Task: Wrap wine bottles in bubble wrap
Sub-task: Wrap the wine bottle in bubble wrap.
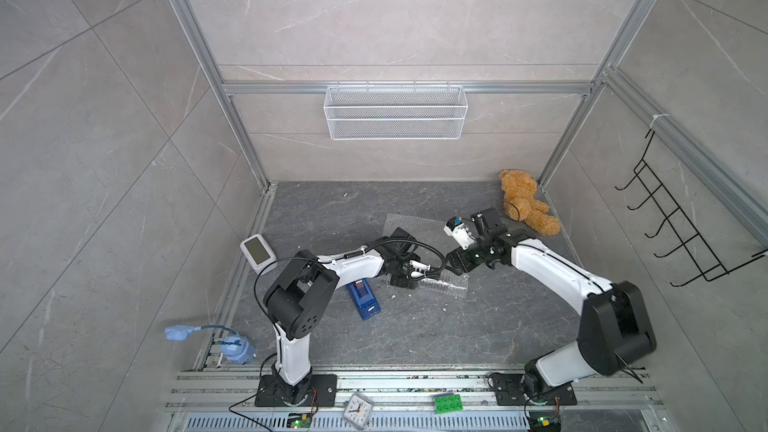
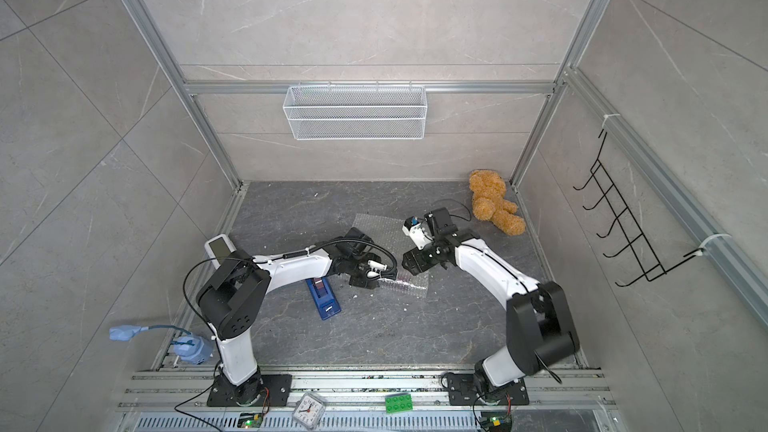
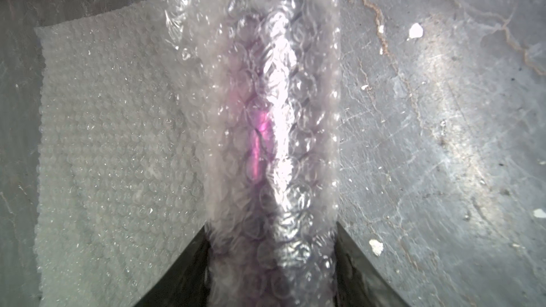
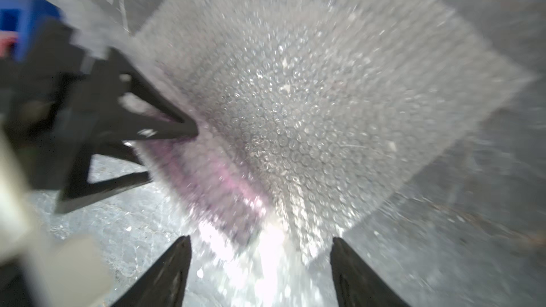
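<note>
Grey stone-look tabletop (image 1: 415,338) bears bubble wrap (image 3: 112,143); left jaws clamp its rolled part, right jaws apart.

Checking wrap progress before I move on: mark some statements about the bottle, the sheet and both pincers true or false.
1. The wine bottle lies bare beside the bubble wrap. False: it shows purple through wrap rolled around it.
2. The left pincer is closed on the wrapped bottle. True.
3. The right pincer is shut on the tape dispenser. False: it is open and empty, and the dispenser lies apart from it.
4. Part of the bubble wrap lies flat, unrolled. True.
5. A teddy bear lies in a far corner. True.
</note>
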You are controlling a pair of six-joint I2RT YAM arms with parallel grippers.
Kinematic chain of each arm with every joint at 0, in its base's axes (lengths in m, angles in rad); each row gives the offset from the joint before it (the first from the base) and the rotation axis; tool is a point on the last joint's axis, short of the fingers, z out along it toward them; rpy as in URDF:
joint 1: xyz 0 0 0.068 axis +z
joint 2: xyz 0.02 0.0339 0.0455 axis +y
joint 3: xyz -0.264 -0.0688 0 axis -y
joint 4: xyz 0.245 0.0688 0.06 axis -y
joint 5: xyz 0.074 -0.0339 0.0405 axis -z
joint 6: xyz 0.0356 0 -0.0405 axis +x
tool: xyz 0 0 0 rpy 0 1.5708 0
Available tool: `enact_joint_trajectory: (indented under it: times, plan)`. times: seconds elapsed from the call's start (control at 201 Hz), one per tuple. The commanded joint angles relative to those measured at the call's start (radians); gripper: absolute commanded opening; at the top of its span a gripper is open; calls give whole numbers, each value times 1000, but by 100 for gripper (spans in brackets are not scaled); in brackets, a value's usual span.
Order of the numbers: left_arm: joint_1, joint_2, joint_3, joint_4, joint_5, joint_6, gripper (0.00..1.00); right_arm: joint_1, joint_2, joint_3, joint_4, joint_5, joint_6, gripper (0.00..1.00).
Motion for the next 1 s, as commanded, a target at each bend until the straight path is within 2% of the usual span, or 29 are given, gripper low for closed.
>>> enact_joint_trajectory:
  times: [0.0, 0.149, 0.299, 0.388, 0.597, 0.99]
  plan:
    - [13, 38, 30, -179, 67, -60, 57, 6, -111, -107, 139, 28, -31, 77]
    - [30, 62, 75, -258, 124, -87, 57, 43, -233, -221, 239, 23, -111, 78]
    - [54, 101, 135, -348, 179, -107, 56, 170, -322, -366, 375, 92, -319, 78]
    - [66, 122, 163, -384, 202, -123, 56, 232, -329, -409, 431, 145, -399, 78]
    - [93, 158, 218, -448, 245, -140, 56, 377, -190, -367, 472, 319, -569, 79]
    - [129, 206, 285, -520, 311, -145, 56, 391, 64, -310, 637, 365, -729, 82]
